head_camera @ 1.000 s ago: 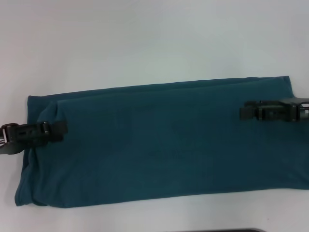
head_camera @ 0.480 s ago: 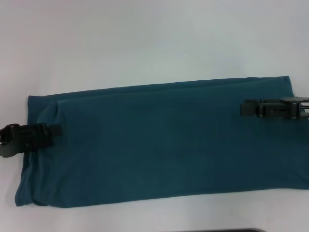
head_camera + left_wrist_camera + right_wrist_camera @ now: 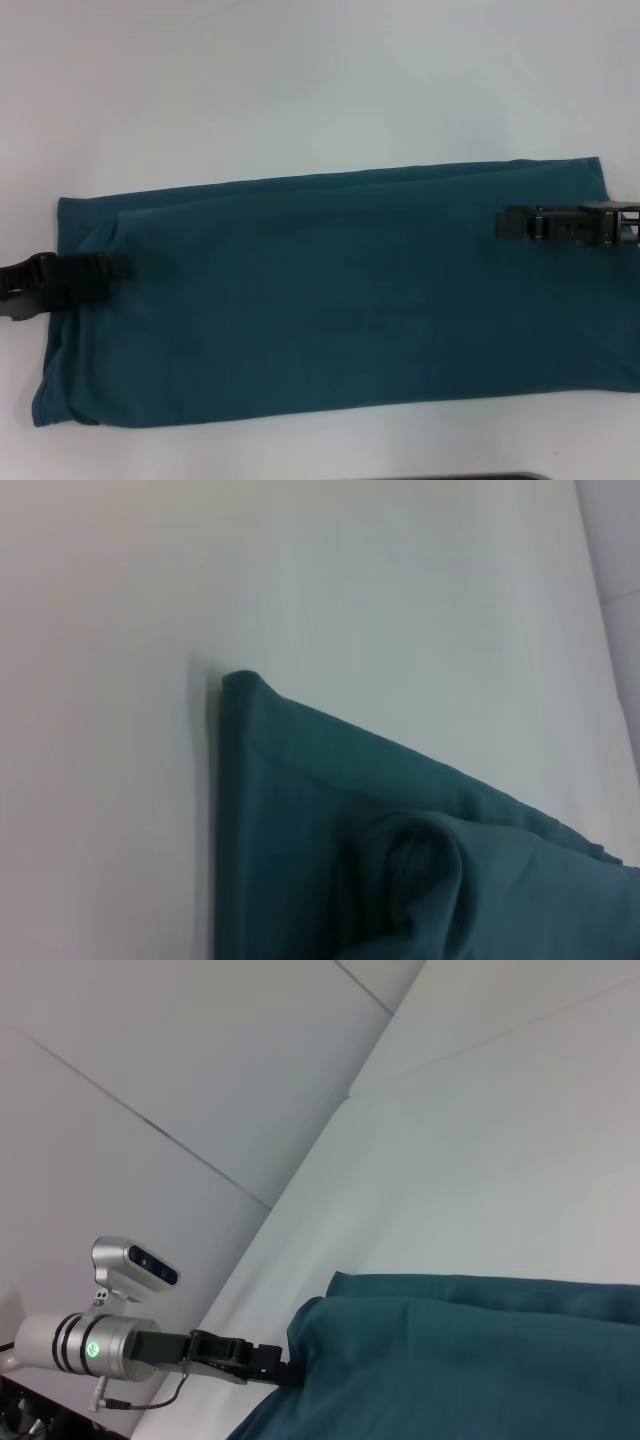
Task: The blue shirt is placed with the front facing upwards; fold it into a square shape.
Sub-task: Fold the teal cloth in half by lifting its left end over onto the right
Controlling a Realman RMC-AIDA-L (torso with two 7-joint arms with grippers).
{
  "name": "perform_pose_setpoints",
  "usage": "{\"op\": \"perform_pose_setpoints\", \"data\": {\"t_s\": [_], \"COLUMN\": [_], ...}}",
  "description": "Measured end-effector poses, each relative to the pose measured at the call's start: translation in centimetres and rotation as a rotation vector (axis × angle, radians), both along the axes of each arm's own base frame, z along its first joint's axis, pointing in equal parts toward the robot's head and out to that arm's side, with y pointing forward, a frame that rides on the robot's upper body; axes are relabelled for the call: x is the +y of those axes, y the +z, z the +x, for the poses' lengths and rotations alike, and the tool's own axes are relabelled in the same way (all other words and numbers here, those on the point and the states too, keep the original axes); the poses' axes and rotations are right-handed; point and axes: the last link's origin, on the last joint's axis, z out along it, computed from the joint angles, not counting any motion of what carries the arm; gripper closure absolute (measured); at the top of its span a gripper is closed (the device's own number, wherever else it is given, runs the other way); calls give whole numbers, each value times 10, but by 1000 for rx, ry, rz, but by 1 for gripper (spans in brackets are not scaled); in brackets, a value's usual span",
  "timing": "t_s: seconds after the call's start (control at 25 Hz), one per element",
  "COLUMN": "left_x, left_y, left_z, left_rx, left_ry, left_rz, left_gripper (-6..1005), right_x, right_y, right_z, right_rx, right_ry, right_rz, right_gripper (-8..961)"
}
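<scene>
Left end effector (image 3: 112, 268) sits at one short end of the long dark teal-blue cotton shirt (image 3: 330, 290), right end effector (image 3: 510, 224) over the opposite end; whether either grips cloth, I cannot tell. Judged best: lift both corners evenly across the white counter (image 3: 300, 80).

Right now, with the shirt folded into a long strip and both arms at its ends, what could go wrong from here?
The left tool sits only at the very edge of the blue shirt, so it may miss the layers and lift just the top one. The cloth is bunched at that end, so a lump could be folded in. The right tool lies further in than the left, so the fold may come out skewed rather than square.
</scene>
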Motion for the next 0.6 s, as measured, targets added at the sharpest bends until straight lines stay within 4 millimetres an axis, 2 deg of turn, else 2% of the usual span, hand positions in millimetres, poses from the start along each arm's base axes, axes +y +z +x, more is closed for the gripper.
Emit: {"op": "perform_pose_setpoints", "data": {"t_s": [0.32, 0.44, 0.6], "left_x": [-3, 3, 17], "left_y": [26, 24, 12], "left_z": [14, 15, 14], "left_rx": [-82, -75, -40], "left_ry": [-64, -63, -39], "left_rz": [25, 39, 68], "left_gripper": [324, 323, 323], "right_x": [0, 1, 3], "right_y": [0, 0, 1], "right_z": [-1, -2, -4], "right_rx": [5, 12, 24], "right_ry": [-2, -1, -6], "right_rz": [-2, 4, 9], "right_gripper": [106, 106, 106]}}
